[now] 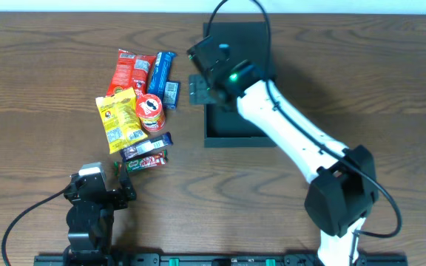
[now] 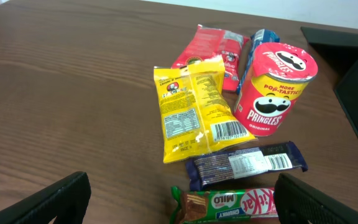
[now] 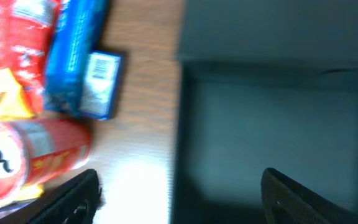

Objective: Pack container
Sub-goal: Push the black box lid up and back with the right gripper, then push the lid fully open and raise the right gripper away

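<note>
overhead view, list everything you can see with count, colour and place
table: 1, brown wood, under everything
container: 1, black, lid open, upper middle
red packet: 1 as far as shows, red, top of the snack pile left of the container
blue packets: 2, blue, right of the red packet
can: 1, red, middle of the pile
yellow packet: 1, yellow, left of the can
dark bar: 1, dark blue, below the can
green bar: 1, green and red, nearest edge of the pile
left tool: 1, black, open, facing the pile
right tool: 1, black, open, over the container's left wall
</note>
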Tool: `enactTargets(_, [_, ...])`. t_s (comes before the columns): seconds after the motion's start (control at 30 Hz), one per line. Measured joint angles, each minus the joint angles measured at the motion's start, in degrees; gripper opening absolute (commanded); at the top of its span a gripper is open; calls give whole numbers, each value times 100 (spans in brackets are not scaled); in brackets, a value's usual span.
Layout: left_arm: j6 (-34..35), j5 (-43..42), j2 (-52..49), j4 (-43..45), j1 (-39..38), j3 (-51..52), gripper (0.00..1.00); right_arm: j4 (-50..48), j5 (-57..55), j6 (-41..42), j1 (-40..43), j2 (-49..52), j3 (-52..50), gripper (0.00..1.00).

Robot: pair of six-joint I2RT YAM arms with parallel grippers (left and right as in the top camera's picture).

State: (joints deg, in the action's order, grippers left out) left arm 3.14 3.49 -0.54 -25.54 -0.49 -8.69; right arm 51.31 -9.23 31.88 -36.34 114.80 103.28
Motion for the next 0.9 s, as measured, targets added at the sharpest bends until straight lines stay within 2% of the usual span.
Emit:
enactTargets(0.13, [0,0,0,0,0,0,95,608,-197,-179,503,0,94,74])
enactTargets(0.23, [0,2,0,2,0,0,95,1095,-321,-238,1172,0,92,72])
enactTargets(0.37, [0,0,0,0,0,0,95,1410,-369,-315,1976,0,87,66])
enactTargets(0.47, [0,0,0,0,0,0,95,1421,-286,-516,2396,0,33,66])
enactTargets(0.83, [0,0,0,0,0,0,96,603,181,-1054,2041,0,-1054,61])
enactTargets(0.87, [0,0,0,0,0,0,95,560,223,-1119,2020,0,-1123,58])
enactTargets(0.9, [0,0,0,0,0,0,95,503,280,-1198,2002,0,-1163,51])
